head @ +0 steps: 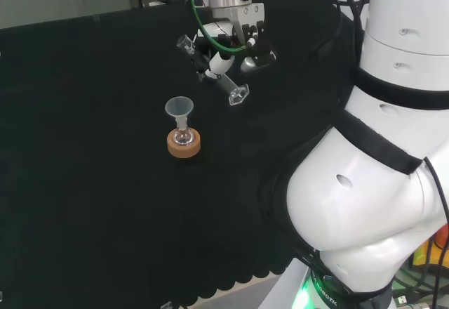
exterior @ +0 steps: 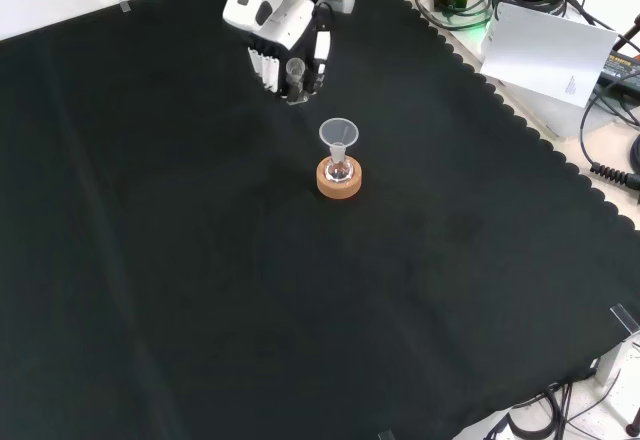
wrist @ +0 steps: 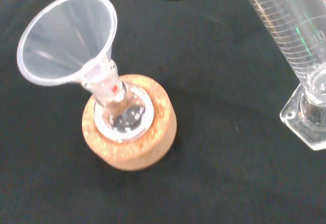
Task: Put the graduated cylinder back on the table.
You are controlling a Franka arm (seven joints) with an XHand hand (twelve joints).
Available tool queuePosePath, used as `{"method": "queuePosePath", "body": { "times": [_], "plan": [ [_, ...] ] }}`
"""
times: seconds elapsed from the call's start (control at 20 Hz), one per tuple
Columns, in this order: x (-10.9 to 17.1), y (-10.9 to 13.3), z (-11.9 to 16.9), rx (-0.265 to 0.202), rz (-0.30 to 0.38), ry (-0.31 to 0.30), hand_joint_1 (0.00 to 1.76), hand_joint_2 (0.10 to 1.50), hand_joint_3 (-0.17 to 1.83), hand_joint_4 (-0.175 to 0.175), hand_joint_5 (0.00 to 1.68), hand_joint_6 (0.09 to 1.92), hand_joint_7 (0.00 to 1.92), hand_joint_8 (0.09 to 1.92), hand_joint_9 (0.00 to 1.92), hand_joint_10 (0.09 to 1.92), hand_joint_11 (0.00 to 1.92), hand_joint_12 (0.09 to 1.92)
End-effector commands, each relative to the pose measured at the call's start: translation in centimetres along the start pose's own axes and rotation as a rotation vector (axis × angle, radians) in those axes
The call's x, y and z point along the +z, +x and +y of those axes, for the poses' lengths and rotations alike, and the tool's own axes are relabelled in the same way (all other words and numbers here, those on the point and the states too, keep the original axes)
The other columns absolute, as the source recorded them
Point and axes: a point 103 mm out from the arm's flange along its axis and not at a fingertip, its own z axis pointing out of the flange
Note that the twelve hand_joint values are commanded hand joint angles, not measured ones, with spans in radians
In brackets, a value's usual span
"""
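Observation:
A clear graduated cylinder [head: 214,71] hangs tilted above the cloth, its hexagonal foot [head: 238,94] lower and toward the right of the head view. My hand [head: 228,49] is curled round its middle. In the front view the hand [exterior: 285,45] comes in from the top with the cylinder's mouth [exterior: 295,65] showing between the fingers. The wrist view has the cylinder's marked tube [wrist: 293,25] and foot [wrist: 308,119] close by.
A small round flask with a clear funnel [head: 179,109] in its neck sits on a cork ring [head: 184,143], just in front of the hand in the head view. The funnel [exterior: 338,135] and cork ring [exterior: 340,178] lie below the hand in the front view. Black cloth lies open all round.

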Motion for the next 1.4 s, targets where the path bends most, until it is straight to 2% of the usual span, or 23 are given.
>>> {"method": "queuePosePath", "body": {
  "times": [0.05,0.35,0.55,1.0,1.4],
  "plan": [
    [0.8,-0.9,2.4,-0.029,0.081,-0.113,1.23,1.19,0.0,-0.175,0.83,1.21,0.86,1.21,1.38,0.09,1.18,0.78],
    [1.6,-1.6,4.3,-0.044,0.113,-0.166,1.23,1.18,0.0,-0.175,0.83,1.21,0.86,1.21,1.38,0.09,1.18,0.78],
    [1.9,-2.4,5.4,-0.038,0.179,-0.208,1.23,1.18,0.0,-0.175,0.83,1.21,0.87,1.21,1.38,0.09,1.18,0.78],
    [2.8,-3.7,6.8,-0.04,0.281,-0.303,1.23,1.18,0.0,-0.175,0.84,1.21,0.87,1.21,1.38,0.09,1.17,0.78],
    [4.9,-4.1,8.1,-0.054,0.346,-0.367,1.23,1.18,0.0,-0.175,0.84,1.21,0.87,1.21,1.38,0.09,1.17,0.78]
  ]
}}
